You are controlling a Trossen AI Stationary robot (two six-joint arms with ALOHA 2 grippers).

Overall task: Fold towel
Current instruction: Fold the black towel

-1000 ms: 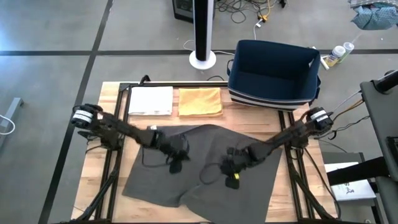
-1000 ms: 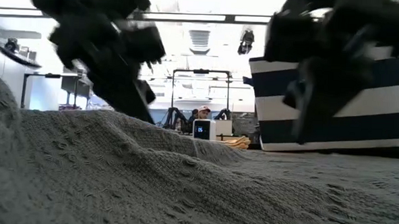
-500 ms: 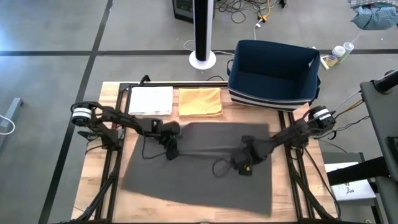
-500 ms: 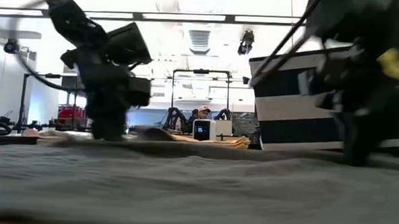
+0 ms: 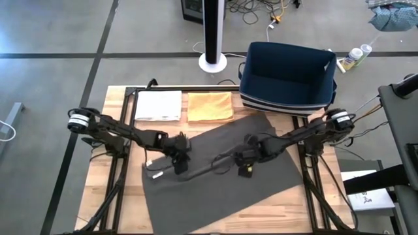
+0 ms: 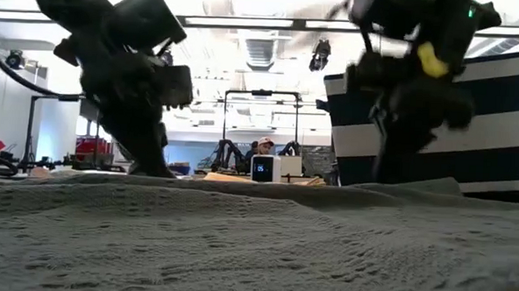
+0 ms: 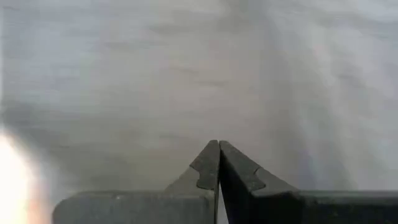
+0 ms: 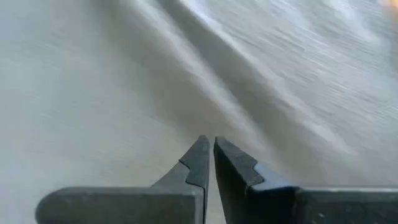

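Slatted wooden table [image 5: 117, 209], ridged dark grey towel [image 5: 215, 189], left end effector [image 5: 181, 164] together, right end effector [image 5: 243, 163] nearly together

Towel [image 5: 215, 176] weave blurred in wrist views

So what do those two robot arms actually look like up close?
Both arms are dark, thin and jointed, with black cables looping beside them. Each shoulder carries a round silver-and-black joint. The left gripper and right gripper end in two flat dark fingers with notched inner edges. The right gripper bears a small yellow tag.
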